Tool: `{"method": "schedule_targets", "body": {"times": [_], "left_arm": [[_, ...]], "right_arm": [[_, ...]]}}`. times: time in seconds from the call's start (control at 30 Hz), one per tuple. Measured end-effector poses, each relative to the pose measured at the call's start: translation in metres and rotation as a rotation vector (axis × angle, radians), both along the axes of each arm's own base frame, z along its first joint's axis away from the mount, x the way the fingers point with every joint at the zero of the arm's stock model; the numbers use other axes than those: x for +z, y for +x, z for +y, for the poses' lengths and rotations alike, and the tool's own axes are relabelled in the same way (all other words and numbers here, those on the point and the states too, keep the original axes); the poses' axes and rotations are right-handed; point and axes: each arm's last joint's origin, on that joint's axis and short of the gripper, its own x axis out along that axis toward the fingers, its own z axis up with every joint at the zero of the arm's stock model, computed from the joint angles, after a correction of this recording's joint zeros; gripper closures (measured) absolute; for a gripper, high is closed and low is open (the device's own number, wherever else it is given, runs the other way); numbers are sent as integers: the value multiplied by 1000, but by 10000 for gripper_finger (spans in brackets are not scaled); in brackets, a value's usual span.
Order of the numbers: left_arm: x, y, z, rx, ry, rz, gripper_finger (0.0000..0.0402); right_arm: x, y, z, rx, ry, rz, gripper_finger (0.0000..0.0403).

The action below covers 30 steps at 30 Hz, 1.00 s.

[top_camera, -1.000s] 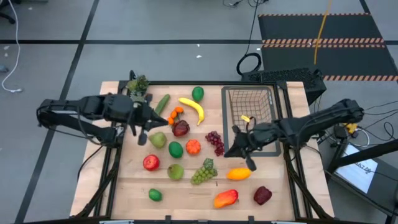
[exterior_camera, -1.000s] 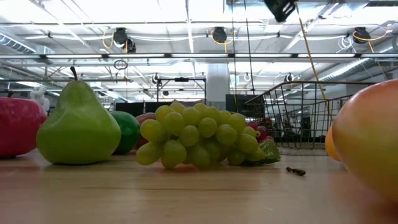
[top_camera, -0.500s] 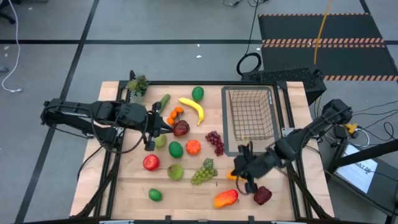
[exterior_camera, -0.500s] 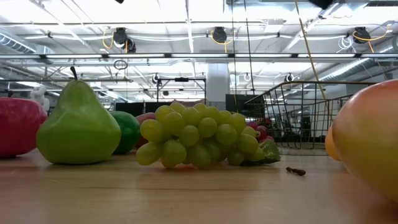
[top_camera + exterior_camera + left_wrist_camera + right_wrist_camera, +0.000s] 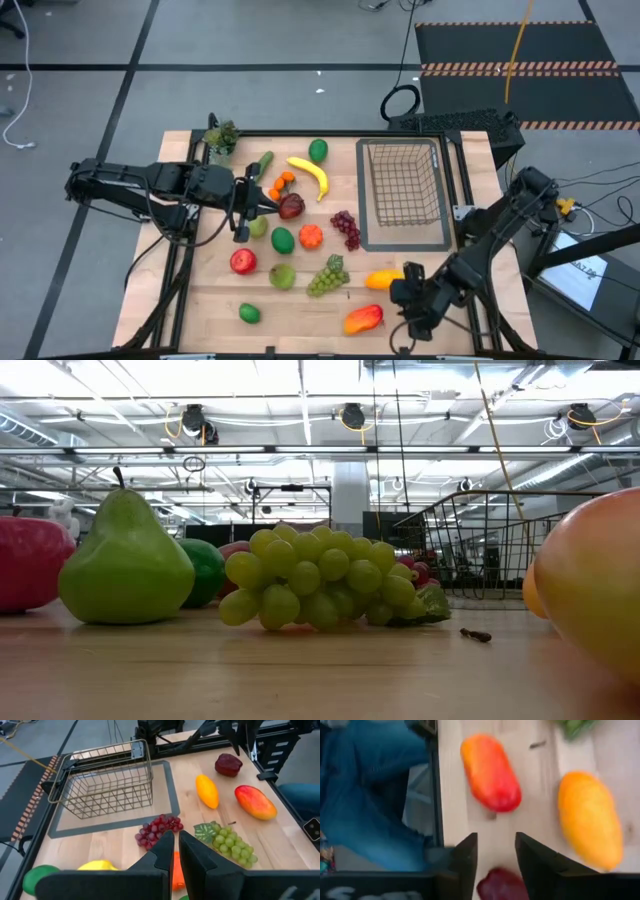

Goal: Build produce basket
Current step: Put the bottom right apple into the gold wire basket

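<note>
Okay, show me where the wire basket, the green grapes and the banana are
wire basket (image 5: 404, 187), high view, on its mesh floor.
green grapes (image 5: 320, 580), low view, middle of the bunch.
banana (image 5: 312, 175), high view, middle of its curved body.

Left gripper, fingers nearly together, is seen with purple grapes ahead; wire basket lies beyond.
</note>
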Motion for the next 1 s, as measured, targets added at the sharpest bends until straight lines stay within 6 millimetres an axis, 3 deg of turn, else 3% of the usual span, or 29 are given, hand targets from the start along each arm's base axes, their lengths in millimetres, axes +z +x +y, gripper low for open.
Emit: {"method": "schedule_targets", "body": {"times": [0.4,0.7,1.0], "left_arm": [[0,0,1,41,-26,0,371],[0,0,1,62,-23,-2,371],[0,0,1,68,-26,-3,371]], "right_arm": [[-7,-20,11,210,-113,42,161],[-16,-18,15,277,-113,84,75],[-40,-17,26,387,-103,227,49]]}}
